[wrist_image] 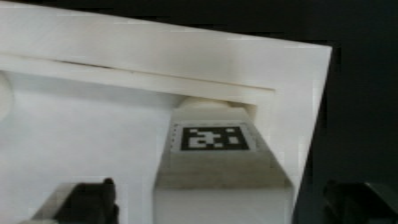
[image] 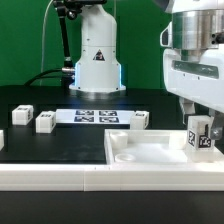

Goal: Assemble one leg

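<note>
One leg (image: 199,138) stands upright at the tabletop's (image: 150,155) corner on the exterior view's right, tag facing out. My gripper (image: 200,128) is straddling its upper part. In the wrist view the leg (wrist_image: 217,150) runs between my two dark fingers (wrist_image: 89,200), and a strip of white tabletop (wrist_image: 71,110) shows between the leg and the finger, so the jaws stand open around it. Four more legs lie on the black table: three (image: 22,115) (image: 45,121) at the exterior view's left and one (image: 139,120) behind the tabletop.
The marker board (image: 95,116) lies flat on the table behind the tabletop. The arm's white base (image: 97,60) stands at the back. The tabletop's raised rim (image: 60,172) runs along the front.
</note>
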